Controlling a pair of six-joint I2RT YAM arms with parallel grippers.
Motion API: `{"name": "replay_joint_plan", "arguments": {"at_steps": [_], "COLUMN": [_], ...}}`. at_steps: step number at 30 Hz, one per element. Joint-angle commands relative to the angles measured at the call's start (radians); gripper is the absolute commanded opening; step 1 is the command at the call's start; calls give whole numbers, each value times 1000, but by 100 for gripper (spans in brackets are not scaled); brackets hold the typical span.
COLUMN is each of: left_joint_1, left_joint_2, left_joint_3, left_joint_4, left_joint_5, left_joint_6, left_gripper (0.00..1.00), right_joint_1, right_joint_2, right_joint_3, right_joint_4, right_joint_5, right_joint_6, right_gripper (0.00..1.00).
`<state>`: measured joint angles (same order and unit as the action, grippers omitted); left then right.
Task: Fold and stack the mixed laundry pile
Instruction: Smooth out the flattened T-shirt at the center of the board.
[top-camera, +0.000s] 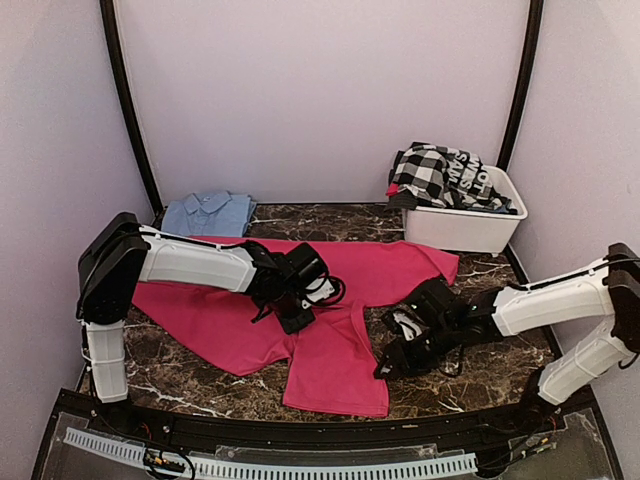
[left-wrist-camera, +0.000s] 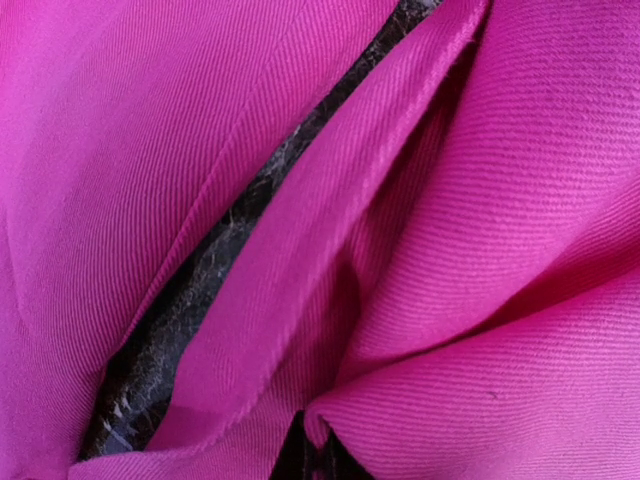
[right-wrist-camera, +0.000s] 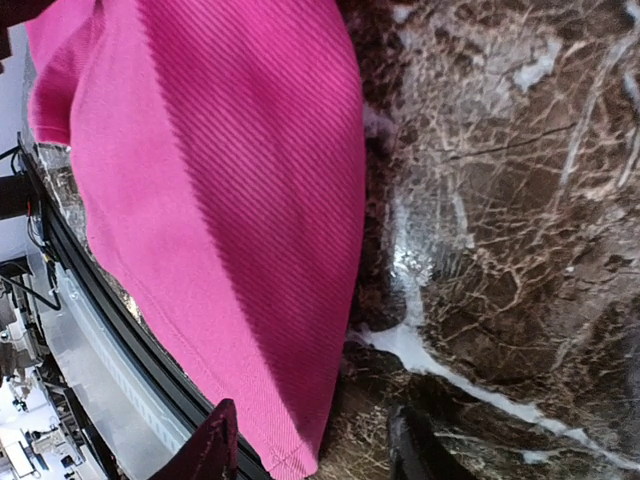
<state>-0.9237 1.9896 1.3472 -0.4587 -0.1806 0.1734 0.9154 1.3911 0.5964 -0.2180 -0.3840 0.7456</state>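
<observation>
A magenta-pink cloth (top-camera: 380, 265) lies spread on the dark marble table (top-camera: 490, 368). My left gripper (top-camera: 296, 318) is down on its middle. In the left wrist view its dark jaws (left-wrist-camera: 318, 452) are shut on a raised fold of the magenta cloth (left-wrist-camera: 480, 200). My right gripper (top-camera: 385, 367) is low at the cloth's lower right edge and open, and the hem of the cloth (right-wrist-camera: 220, 200) lies between its fingers (right-wrist-camera: 415, 448). A black-and-white checked garment (top-camera: 435, 172) fills the tub. A light-blue piece (top-camera: 208, 213) lies folded at the back left. No navy-blue sheet shows.
A white plastic tub (top-camera: 460, 230) stands at the back right corner. Lilac walls close in the back and sides. The black front rail (top-camera: 300, 430) runs along the near table edge, close to the cloth's lower hem. Bare marble (right-wrist-camera: 500, 200) lies right of the cloth.
</observation>
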Motion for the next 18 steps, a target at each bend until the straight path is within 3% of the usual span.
{"name": "replay_joint_plan", "arguments": {"at_steps": [1,3,5,13,18], "left_joint_1": [12,13,13,2,-161], "left_joint_2": [-31,-38,-49,-129,-110], "left_joint_3": [14,15,8,-72,-50], "left_joint_4": [2,5,11,90,136], "left_joint_5": [9,16,28,136,145], "left_joint_6": [-15,-17,-22,-12,32], "left_gripper": [0,0,0,0,0], "right_joint_1": [40,40,16,-221,-362], "right_joint_2": [64,73,53,-170,-148], "right_joint_3": [20,21,53,245,343], "right_joint_4": [92,86,27,-330,-473], "right_joint_5": [-3,26,79,323,473], "right_joint_6": [10,15,6,-173,-324], "right_gripper": [42,26,2,0,0]}}
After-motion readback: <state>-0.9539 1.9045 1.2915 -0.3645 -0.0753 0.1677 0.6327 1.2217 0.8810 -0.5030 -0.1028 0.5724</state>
